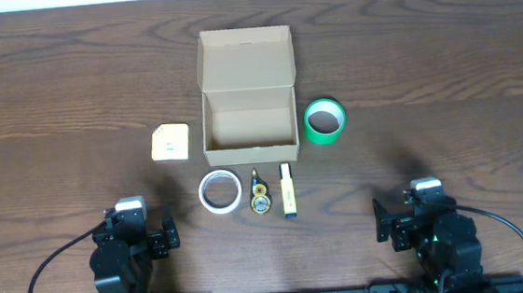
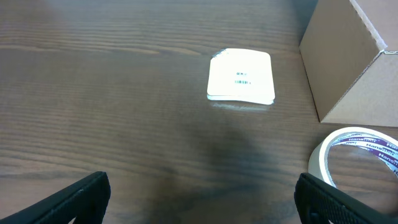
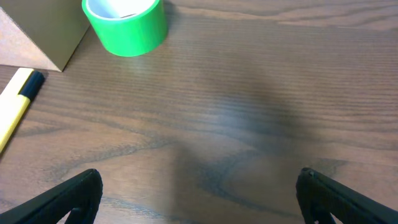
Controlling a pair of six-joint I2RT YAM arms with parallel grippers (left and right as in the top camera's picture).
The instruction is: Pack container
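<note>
In the overhead view, the box [image 1: 249, 119] is seen at the middle of the table, its flap lid thrown back toward the far side and its inside bare, so packing is judged not yet begun. Around it the items are laid out: a yellow pad [image 1: 170, 142] just to its left, a green tape [image 1: 324, 121] just to its right, and in front of it a row made up of a white tape [image 1: 220, 190], a small gold-and-black object [image 1: 260, 198] that cannot be made out further, and a marker [image 1: 287, 189]. The left gripper [image 1: 139, 233] and the right gripper [image 1: 415, 217] are parked at the near edge, well apart from everything. In the left wrist view, the fingers are seen spread wide with nothing between them; the pad lies ahead, with the box wall to the right and the white tape near the right finger. In the right wrist view, the jaws are likewise wide and empty; the green tape stands ahead to the left beside the box corner, and the marker lies at the left edge. A first pick is called for: one arm is to be reached forward over its nearest item, lowered and closed, then carried over the open box.
</note>
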